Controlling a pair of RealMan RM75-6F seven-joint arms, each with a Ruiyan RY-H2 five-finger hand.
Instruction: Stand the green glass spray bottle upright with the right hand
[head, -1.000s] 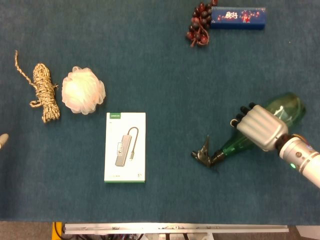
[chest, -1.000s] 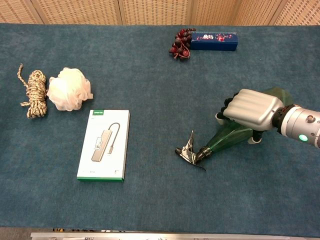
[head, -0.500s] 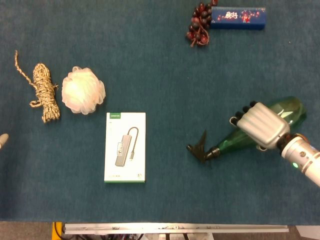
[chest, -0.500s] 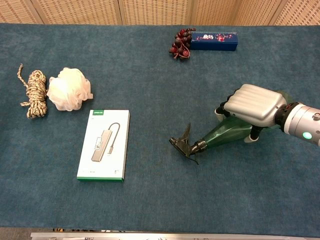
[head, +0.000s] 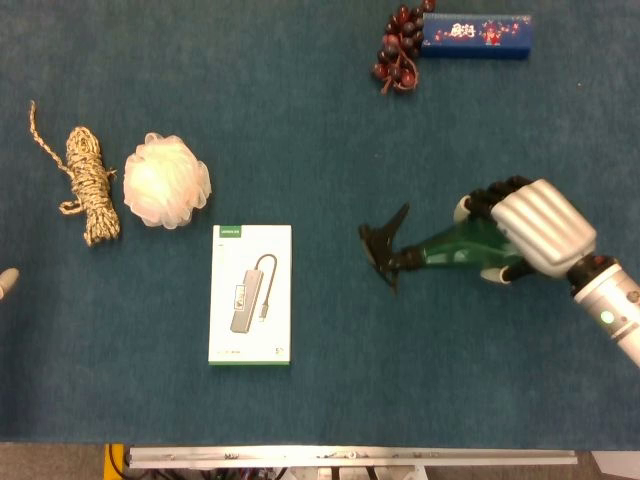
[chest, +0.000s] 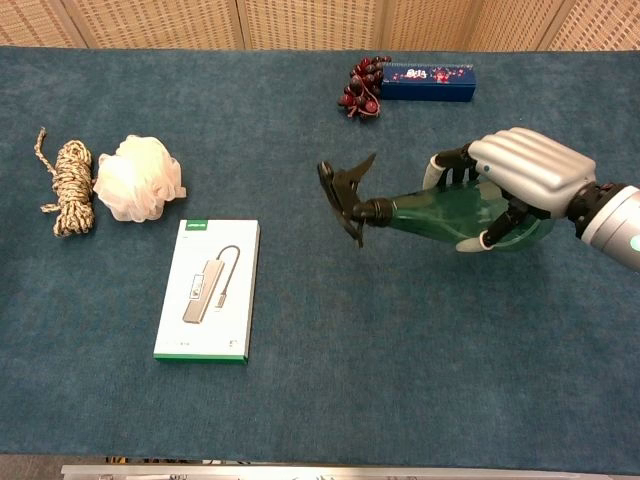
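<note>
The green glass spray bottle (chest: 440, 212) hangs above the cloth, roughly level, its black trigger head (chest: 345, 195) pointing left. My right hand (chest: 520, 180) grips its body from above, fingers wrapped around the glass. In the head view the same bottle (head: 450, 246) shows with its black head (head: 384, 243) left of my right hand (head: 530, 228). The bottle's base is hidden behind the hand. At the far left edge of the head view only a pale tip of my left hand (head: 6, 281) shows.
A white and green product box (chest: 206, 289) lies left of centre. A white bath pouf (chest: 138, 179) and a coiled rope (chest: 66, 187) sit at the left. Dark red beads (chest: 358, 88) and a blue box (chest: 430, 81) lie at the back.
My right hand has lifted the bottle off the cloth and carried it up and left. The spray head has risen from resting on the table.
</note>
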